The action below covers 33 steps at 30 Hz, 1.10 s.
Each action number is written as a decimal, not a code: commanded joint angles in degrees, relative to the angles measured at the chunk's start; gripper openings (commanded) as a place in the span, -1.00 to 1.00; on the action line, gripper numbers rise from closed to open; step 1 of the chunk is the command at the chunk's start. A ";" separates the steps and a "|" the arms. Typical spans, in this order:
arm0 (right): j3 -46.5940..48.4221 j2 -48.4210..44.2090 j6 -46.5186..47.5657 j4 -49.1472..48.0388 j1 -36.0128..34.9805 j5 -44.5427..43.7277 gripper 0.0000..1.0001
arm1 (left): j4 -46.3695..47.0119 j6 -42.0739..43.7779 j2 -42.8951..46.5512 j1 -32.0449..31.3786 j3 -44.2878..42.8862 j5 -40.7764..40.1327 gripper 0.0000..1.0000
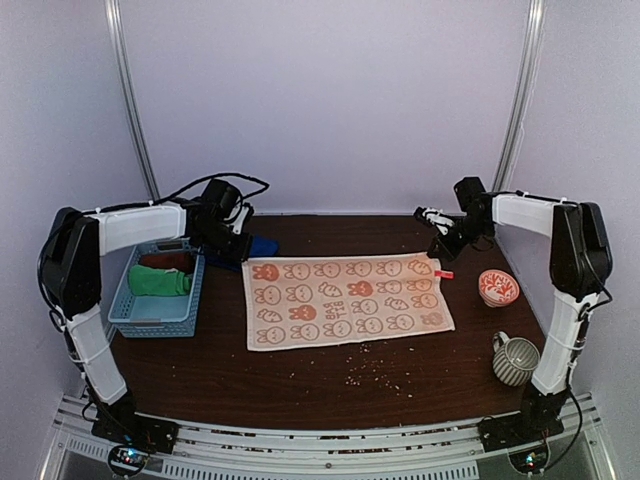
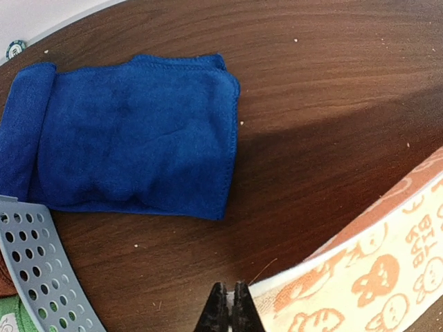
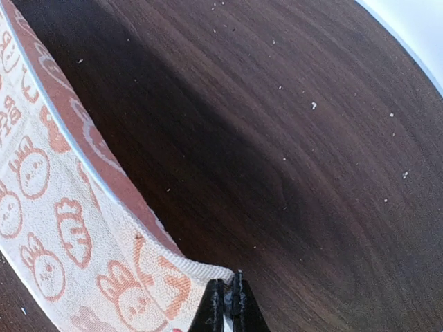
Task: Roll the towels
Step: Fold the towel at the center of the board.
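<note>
The orange-and-white patterned towel (image 1: 347, 300) lies spread flat in the middle of the table. My left gripper (image 1: 240, 252) is shut on its far left corner (image 2: 291, 304), lifted a little. My right gripper (image 1: 440, 250) is shut on its far right corner (image 3: 173, 277), also raised off the wood. The royal blue towel (image 2: 131, 135), folded with one end rolled, lies behind the left gripper; part of it shows in the top view (image 1: 262, 245). A green towel (image 1: 158, 281) and a dark red towel (image 1: 166, 262) lie in the basket.
A light blue plastic basket (image 1: 150, 312) stands at the left. An orange-and-white patterned bowl (image 1: 498, 287) and a striped grey mug (image 1: 514, 359) stand at the right. Crumbs are scattered near the front of the dark wooden table (image 1: 330, 385).
</note>
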State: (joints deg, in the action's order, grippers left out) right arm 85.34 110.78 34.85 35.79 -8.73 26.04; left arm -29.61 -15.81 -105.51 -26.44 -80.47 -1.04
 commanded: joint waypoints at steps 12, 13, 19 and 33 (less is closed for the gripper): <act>-8.43 -6.45 5.48 3.07 0.12 2.36 -1.00 | 1.48 0.43 6.29 0.17 6.81 9.02 -1.00; -8.91 -6.72 5.75 3.36 0.12 2.49 -1.00 | 1.47 0.43 6.51 0.16 7.41 9.41 -1.00; -11.16 -8.67 6.26 3.63 0.12 2.17 -1.00 | 1.48 0.43 7.84 0.22 10.10 10.67 -1.00; -12.21 -10.24 12.95 6.33 0.03 -0.14 -1.00 | -0.14 1.52 6.77 0.21 11.64 13.89 -1.00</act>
State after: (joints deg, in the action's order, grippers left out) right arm 72.84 101.82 44.73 39.88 -8.71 28.03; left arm -29.85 -15.42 -99.53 -26.50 -69.32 11.07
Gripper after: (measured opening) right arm 0.014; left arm 0.004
